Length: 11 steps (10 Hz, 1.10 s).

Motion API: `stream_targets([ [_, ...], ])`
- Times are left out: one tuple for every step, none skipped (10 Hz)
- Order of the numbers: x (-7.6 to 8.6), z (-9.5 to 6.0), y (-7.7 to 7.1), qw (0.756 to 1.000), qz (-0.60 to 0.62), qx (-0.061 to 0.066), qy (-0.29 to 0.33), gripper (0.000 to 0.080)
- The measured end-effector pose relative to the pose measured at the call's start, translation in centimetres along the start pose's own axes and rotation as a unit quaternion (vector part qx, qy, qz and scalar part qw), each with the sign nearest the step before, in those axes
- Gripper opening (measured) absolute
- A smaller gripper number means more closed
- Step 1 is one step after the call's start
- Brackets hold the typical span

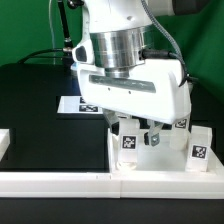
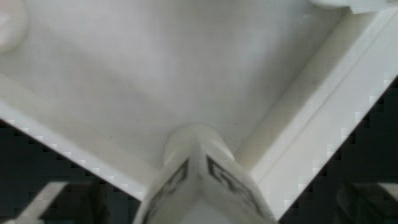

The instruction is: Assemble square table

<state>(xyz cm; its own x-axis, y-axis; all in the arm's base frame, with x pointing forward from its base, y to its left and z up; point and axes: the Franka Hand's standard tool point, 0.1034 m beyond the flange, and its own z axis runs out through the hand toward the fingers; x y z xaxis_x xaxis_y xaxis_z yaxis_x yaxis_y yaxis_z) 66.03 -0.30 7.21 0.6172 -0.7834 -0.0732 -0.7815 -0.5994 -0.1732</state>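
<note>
White leg [image 2: 210,185] nearest wrist camera, tagged, upright, tip pointing up between fingers [image 1: 139,131]. Fingers spread wide either side of leg, not clamped on it, holding nothing. Beneath, square table tray [image 2: 151,85] fills wrist view, raised rim running diagonally. Exterior view: arm low over tray at near right of black tabletop [image 1: 40,110]; more tagged legs [image 1: 199,150] just right of fingers; marker board [image 1: 72,103] behind, at left.

The surface [image 1: 40,110] is black. The tabletop [image 2: 160,80] is plain black. The legs [image 1: 197,148] are white and carry black-and-white square tags. The hand [image 1: 140,135] is white. The backdrop [image 1: 30,25] is green.
</note>
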Motion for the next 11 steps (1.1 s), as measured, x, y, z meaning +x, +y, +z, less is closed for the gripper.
stream_targets([
  [0.10, -0.01, 0.10, 0.999, -0.036, -0.002, 0.001, 0.0647],
  [0.11, 0.00, 0.12, 0.998, -0.056, -0.003, 0.001, 0.0649],
  [0.14, 0.00, 0.16, 0.995, -0.099, -0.004, 0.002, 0.0649],
  [0.18, 0.00, 0.40, 0.976, -0.216, -0.024, 0.006, 0.0649],
  [0.08, -0.18, 0.38, 0.956, -0.291, -0.041, 0.000, 0.0649],
  [0.17, -0.16, 0.39, 0.965, -0.261, -0.039, 0.003, 0.0649],
  [0.19, -0.15, 0.44, 0.966, -0.254, -0.039, 0.003, 0.0529],
  [0.16, -0.14, 0.41, 0.971, -0.236, -0.039, 0.003, 0.0395],
  [0.13, -0.14, 0.38, 0.981, -0.190, -0.038, 0.005, 0.0395],
  [0.13, -0.14, 0.38, 0.986, -0.161, -0.038, 0.006, 0.0287],
  [0.15, -0.11, 0.35, 0.990, -0.133, -0.036, 0.008, 0.0287],
])
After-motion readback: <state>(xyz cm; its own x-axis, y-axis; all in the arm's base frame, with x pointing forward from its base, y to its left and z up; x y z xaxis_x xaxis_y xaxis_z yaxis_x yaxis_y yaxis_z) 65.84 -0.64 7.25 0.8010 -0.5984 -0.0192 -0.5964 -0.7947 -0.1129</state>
